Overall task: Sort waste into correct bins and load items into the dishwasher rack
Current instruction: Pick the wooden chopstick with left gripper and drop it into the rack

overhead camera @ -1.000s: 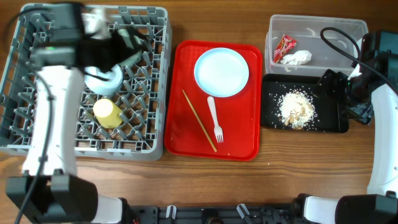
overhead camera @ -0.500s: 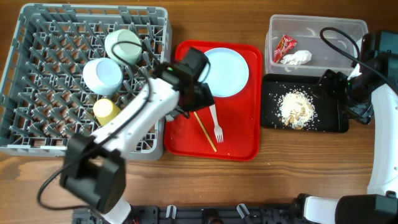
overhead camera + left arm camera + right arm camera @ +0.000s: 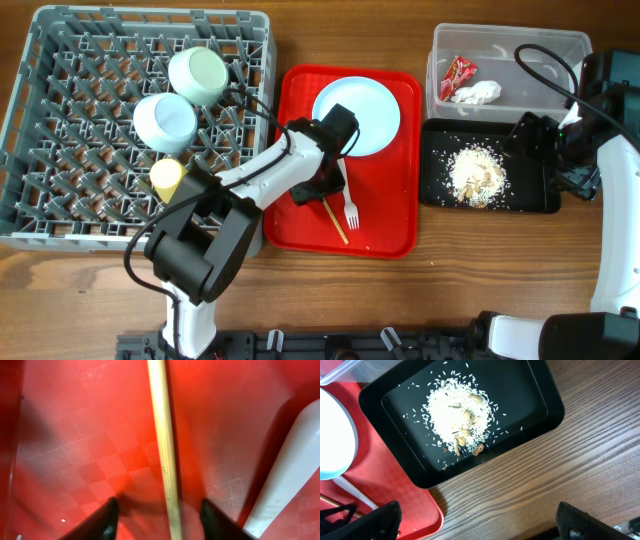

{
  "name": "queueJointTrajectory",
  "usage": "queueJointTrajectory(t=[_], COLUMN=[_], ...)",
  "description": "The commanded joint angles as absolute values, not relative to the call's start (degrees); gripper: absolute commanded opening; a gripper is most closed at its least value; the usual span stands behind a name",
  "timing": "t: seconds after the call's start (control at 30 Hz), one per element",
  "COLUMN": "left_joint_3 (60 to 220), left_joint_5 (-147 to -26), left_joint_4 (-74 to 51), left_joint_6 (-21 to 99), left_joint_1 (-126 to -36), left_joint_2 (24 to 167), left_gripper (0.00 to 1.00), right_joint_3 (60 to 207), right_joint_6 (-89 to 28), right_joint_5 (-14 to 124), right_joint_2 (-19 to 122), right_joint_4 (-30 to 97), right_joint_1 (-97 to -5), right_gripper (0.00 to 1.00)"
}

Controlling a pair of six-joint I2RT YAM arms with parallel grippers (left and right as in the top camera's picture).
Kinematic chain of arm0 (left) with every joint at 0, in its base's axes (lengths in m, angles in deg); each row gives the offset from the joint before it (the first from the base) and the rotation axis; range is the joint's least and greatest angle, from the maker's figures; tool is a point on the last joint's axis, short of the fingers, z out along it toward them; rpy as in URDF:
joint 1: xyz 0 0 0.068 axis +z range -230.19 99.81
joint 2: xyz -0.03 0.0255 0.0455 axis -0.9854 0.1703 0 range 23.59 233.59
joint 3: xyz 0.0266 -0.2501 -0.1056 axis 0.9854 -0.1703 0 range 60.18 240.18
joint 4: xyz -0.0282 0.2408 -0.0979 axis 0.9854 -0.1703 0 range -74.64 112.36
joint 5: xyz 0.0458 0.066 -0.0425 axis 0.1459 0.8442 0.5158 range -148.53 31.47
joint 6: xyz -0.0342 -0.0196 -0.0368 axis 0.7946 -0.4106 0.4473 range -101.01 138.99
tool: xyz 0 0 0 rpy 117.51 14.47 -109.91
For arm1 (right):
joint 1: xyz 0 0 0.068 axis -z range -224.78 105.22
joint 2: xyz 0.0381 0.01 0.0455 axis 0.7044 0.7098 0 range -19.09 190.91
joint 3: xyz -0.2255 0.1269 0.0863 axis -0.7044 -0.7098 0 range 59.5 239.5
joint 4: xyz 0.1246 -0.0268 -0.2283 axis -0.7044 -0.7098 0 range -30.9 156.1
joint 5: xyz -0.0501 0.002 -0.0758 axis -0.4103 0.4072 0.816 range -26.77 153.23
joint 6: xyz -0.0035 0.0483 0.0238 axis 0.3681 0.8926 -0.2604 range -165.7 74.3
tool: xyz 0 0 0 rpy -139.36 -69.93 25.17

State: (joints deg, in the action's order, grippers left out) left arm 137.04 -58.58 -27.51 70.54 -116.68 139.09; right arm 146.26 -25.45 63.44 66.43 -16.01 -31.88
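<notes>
My left gripper (image 3: pixel 325 192) is low over the red tray, open, its fingers straddling the thin wooden stick (image 3: pixel 165 450) with a gap on each side. The white fork (image 3: pixel 347 200) lies just to its right, below the white plate (image 3: pixel 360 112). Two pale bowls (image 3: pixel 197 75) (image 3: pixel 165 122) and the yellow cup (image 3: pixel 167 178) sit in the grey dishwasher rack (image 3: pixel 60 150). The clear tub (image 3: pixel 520 50) holds the red sachet (image 3: pixel 458 73) and the napkin (image 3: pixel 478 93). Rice crumbs (image 3: pixel 457 415) lie in the black tray (image 3: pixel 530 390). My right gripper (image 3: pixel 480 527) hangs wide open and bare beside it.
The red serving tray (image 3: pixel 390 235) lies between the rack and the bins. Bare wooden table (image 3: pixel 560 470) shows in front of the black tray. The right arm's cable (image 3: pixel 545 75) arches over the clear tub.
My left arm has swung from the rack to the red tray and come down over the stick, its jaws narrowing. The right arm has not moved.
</notes>
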Motion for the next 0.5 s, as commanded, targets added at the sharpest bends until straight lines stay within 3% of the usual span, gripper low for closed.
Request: queueJointTrajectory(t=[0.0,0.07,0.23,0.47], left_joint_3=[133.4,133.1,133.1,140.2], left_joint_5=[-56.9,-56.9,-56.9,-53.2], left_joint_4=[-26.3,-26.0,-25.9,-29.5], left_joint_6=[70.9,70.9,70.9,62.7], left_joint_1=[-116.7,-116.7,-116.7,-113.6], left_joint_2=[141.0,141.0,141.0,134.5], left_gripper=[0.26,0.15,0.04,0.04], right_joint_3=[147.2,147.2,147.2,147.2], right_joint_6=[-26.2,-26.2,-26.2,-26.2], right_joint_5=[63.2,63.2,63.2,63.2], right_joint_2=[65.4,65.4,65.4,65.4], right_joint_4=[-16.1,-16.3,-16.5,-16.5], right_joint_1=[-31.7,-31.7,-31.7,-31.7], right_gripper=[1.0,1.0,1.0,1.0])
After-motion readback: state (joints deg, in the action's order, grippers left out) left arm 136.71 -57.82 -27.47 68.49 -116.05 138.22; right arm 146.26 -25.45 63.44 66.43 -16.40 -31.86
